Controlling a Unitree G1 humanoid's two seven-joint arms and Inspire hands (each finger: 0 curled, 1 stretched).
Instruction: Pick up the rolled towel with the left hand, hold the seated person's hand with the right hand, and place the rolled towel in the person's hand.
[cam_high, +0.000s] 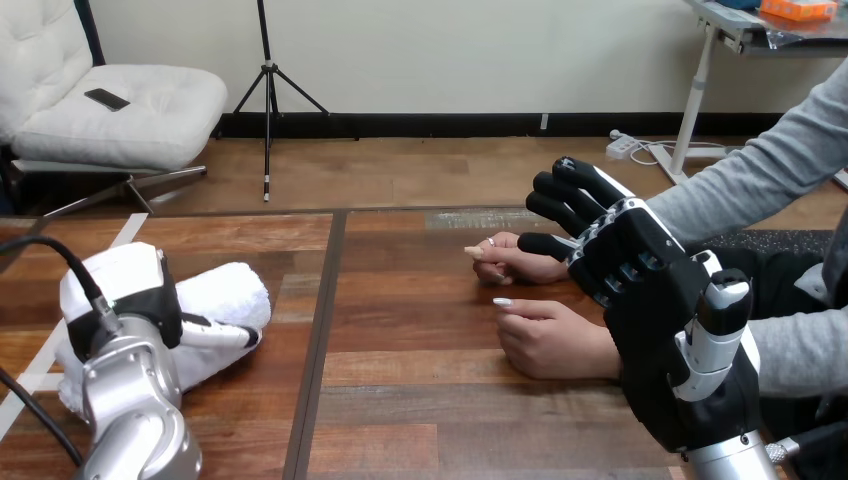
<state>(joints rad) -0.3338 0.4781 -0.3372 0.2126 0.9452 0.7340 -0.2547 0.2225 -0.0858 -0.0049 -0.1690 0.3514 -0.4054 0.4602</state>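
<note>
The rolled towel (232, 293) is white and lies on the wooden table (420, 400) at the left. My left hand (140, 300) sits over its middle, a digit running along its near side, not curled round the roll. The person's two hands rest on the table at the right: the far hand (508, 260) and the near hand (548, 338), both loosely curled, thumbs up. My right hand (625, 250) hovers over the far hand's wrist with its fingers (570, 190) spread and fairly straight. Its thumb (545, 243) is off to the near side, touching neither hand.
A dark seam (325, 330) runs down the table between the towel and the person's hands. The person's grey sleeves (760, 170) come in from the right edge. Bare tabletop lies between my two hands.
</note>
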